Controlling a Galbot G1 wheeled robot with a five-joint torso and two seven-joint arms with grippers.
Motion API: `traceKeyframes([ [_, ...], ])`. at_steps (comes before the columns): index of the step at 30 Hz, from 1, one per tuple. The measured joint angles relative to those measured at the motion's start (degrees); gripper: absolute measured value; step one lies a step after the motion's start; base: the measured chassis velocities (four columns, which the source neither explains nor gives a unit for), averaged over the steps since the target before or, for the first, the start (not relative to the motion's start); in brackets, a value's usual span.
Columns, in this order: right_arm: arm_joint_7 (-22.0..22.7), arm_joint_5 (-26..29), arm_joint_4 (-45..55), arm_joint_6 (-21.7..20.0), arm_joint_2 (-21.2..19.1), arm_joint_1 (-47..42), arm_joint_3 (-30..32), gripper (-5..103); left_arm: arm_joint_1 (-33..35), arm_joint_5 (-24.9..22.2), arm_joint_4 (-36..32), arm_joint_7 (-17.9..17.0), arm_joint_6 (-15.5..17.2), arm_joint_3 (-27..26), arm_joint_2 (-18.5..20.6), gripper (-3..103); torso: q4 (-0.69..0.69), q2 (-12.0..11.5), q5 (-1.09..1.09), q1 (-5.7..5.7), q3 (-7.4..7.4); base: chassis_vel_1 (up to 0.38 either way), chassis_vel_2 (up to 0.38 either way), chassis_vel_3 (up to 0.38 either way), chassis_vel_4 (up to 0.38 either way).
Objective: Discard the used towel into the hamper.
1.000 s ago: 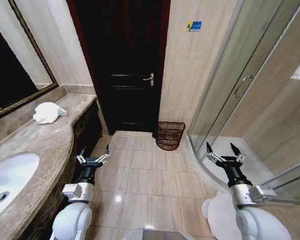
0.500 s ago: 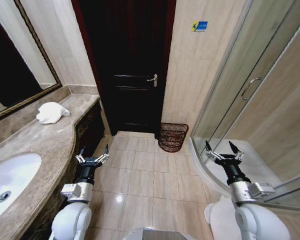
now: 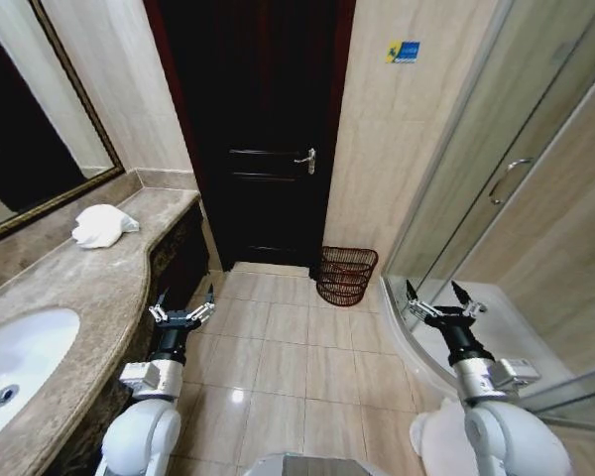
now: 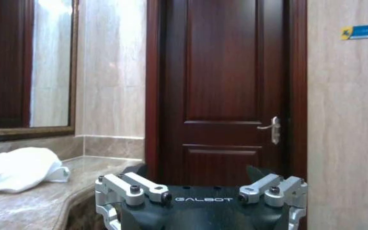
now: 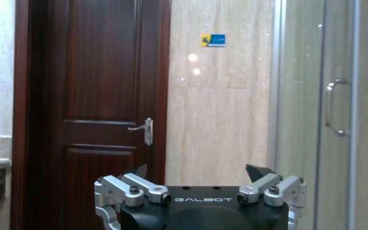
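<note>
I hold both arms in front of me over the tiled floor (image 3: pixel 278 362), and both are empty. My left gripper (image 3: pixel 181 307) hangs beside the vanity, higher than its countertop, its two fingers spread wide apart with nothing between them. My right gripper (image 3: pixel 435 300) sits at about the same height on the other side, near the shower enclosure (image 3: pixel 496 198), and its fingers are likewise spread apart and hold nothing.

The used towel (image 3: pixel 101 225) is a crumpled white bundle lying on the marble countertop (image 3: pixel 89 288), ahead of my left gripper, farther to its left and lower than it, close to the wall under the framed mirror (image 3: pixel 30 129). In the left wrist view the same towel (image 4: pixel 21 168) rests on the counter off to one side, apart from my left gripper (image 4: pixel 199 178). The white sink basin (image 3: pixel 15 362) is set into the counter nearer to me than the towel.

The hamper (image 3: pixel 346 275), a small round reddish-brown openwork basket, stands upright on the floor ahead of both grippers, between them and nearer my right one. It sits against the beige tiled wall, just beside the frame of the dark wooden door (image 3: pixel 258 139) and close to the corner of the shower glass. The door is shut, with a silver lever handle (image 3: pixel 303 158). In the right wrist view my right gripper (image 5: pixel 197 177) faces that door (image 5: pixel 101 96) and the wall with a small blue sign (image 5: pixel 212 40).
</note>
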Motion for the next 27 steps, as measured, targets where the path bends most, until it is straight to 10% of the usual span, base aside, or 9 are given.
traceKeyframes([
  [27, 2.3, 1.1, -0.1, 0.6, 0.1, 0.9, 0.5, 100, -0.3, 0.6, 0.6, 0.3, -0.7, 0.4, 0.1, 100, 0.0, 0.0, 0.0, 0.0, 0.0, -0.023, 0.099, 0.096, -0.019],
])
